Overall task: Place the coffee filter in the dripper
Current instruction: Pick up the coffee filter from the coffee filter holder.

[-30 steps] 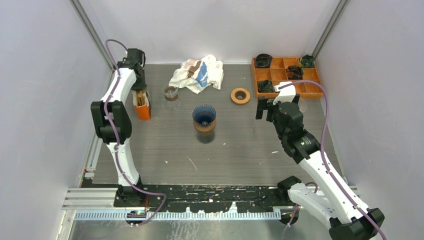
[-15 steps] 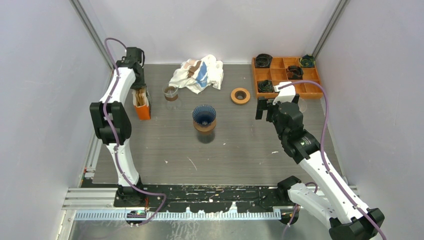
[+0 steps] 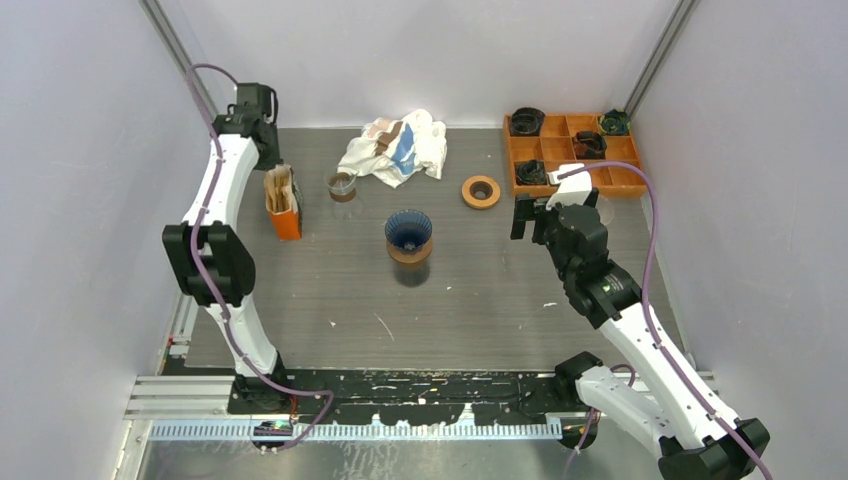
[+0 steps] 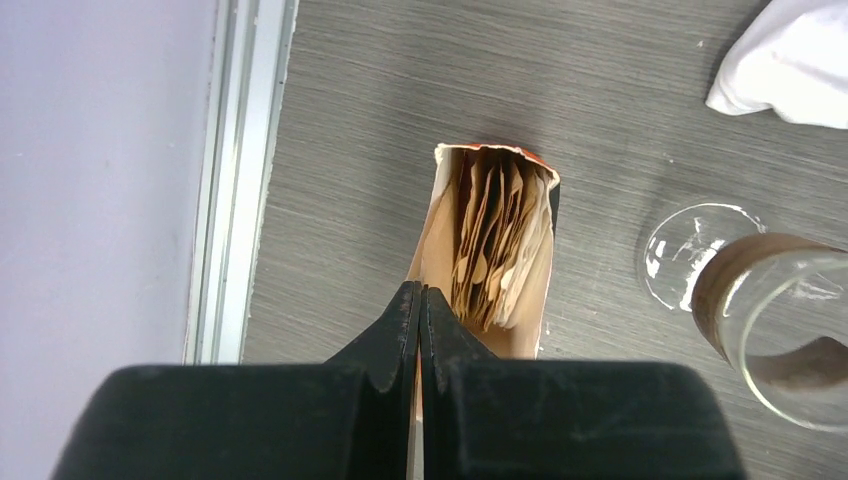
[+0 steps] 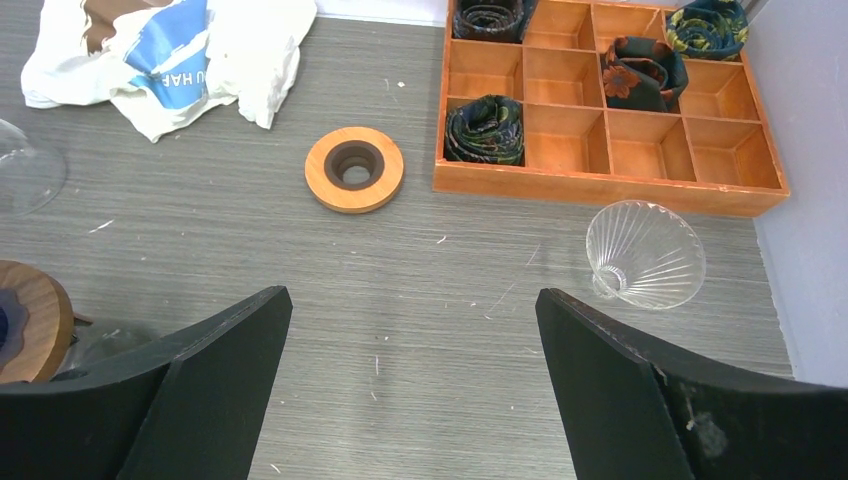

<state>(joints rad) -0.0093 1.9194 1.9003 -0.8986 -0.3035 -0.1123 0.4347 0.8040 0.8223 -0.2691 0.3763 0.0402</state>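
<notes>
Top external view: the blue dripper (image 3: 408, 235) stands near the middle of the gray table (image 3: 470, 300). It sits on a brown wooden ring of its own, and it has no paper in it.

From the dripper, the orange box (image 3: 284, 210) is at 9 o'clock, close to the left wall. The coffee filters (image 4: 495, 235) stand packed inside the box, brown and cream, with their edges poking out of the top. The left gripper (image 4: 420, 295) hangs over the back edge of that box. Its two black fingers are pressed tight together. I cannot tell if any paper is caught between them.

A glass cup (image 3: 342, 186) stands at 10 o'clock from the dripper, between the box and the dripper but a little to the back. A crumpled cloth (image 3: 395, 145) lies at 12 o'clock, by the back wall. A loose wooden ring (image 3: 481, 191) lies flat at 2 o'clock.

The right gripper (image 5: 412, 295) hovers at 3 o'clock from the dripper, jaws spread wide and holding nothing. Past it sits an orange tray (image 5: 600, 190) with dark rolled-up things (image 5: 485, 128) in some of its boxes. A clear glass cone (image 5: 645, 255) lies on its side just in front of the tray.
</notes>
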